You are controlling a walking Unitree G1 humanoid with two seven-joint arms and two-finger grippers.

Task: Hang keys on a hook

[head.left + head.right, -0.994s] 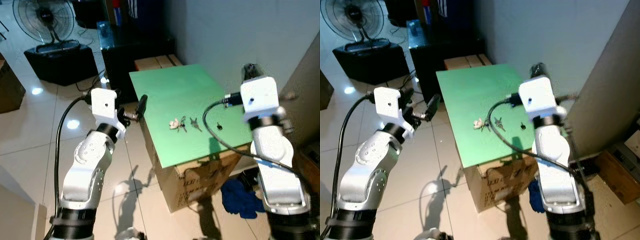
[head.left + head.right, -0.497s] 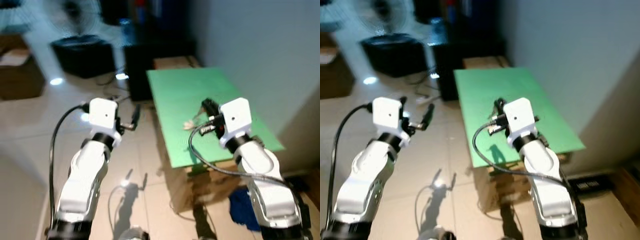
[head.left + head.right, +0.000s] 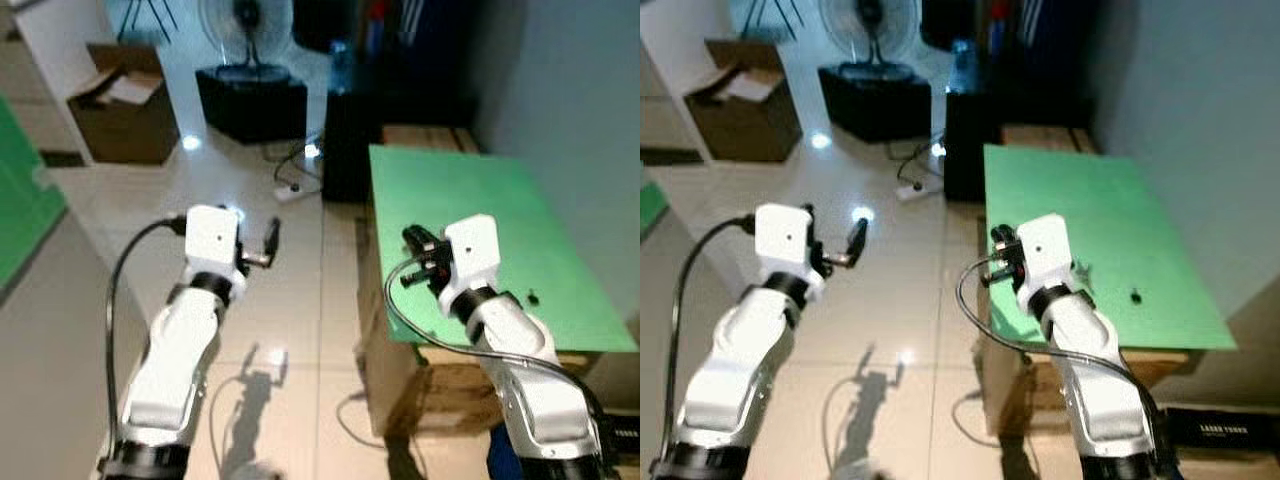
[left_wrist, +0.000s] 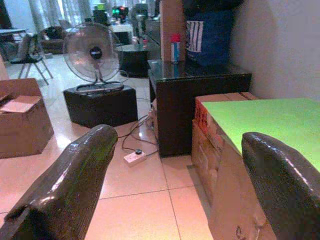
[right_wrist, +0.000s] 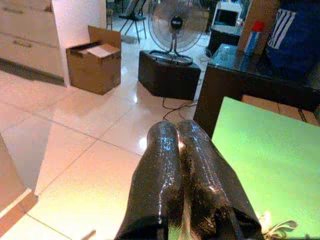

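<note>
A green tabletop (image 3: 470, 190) rests on a cardboard box (image 3: 430, 390) to my right. My right gripper (image 3: 415, 243) hovers at the table's left edge, its fingers (image 5: 165, 150) pressed shut and pointing out over the floor, with nothing showing at their tips. A key ring (image 5: 276, 228) lies on the green surface under that wrist. A small dark item (image 3: 533, 296) sits further right on the table. My left gripper (image 3: 270, 238) is open above the tiled floor, left of the table, nothing between its fingers (image 4: 85, 165).
A black cabinet (image 3: 350, 140) stands behind the table against the grey wall. A floor fan (image 3: 235, 20) on a black base, an open cardboard box (image 3: 120, 115) and a white power strip (image 4: 135, 158) with cables lie on the shiny tiles. A green panel (image 3: 20, 190) is at the far left.
The camera has swung left. My right arm came lower but is still well above the table, and its gripper is now shut at the table's left edge. The left arm has shifted and turned a little.
</note>
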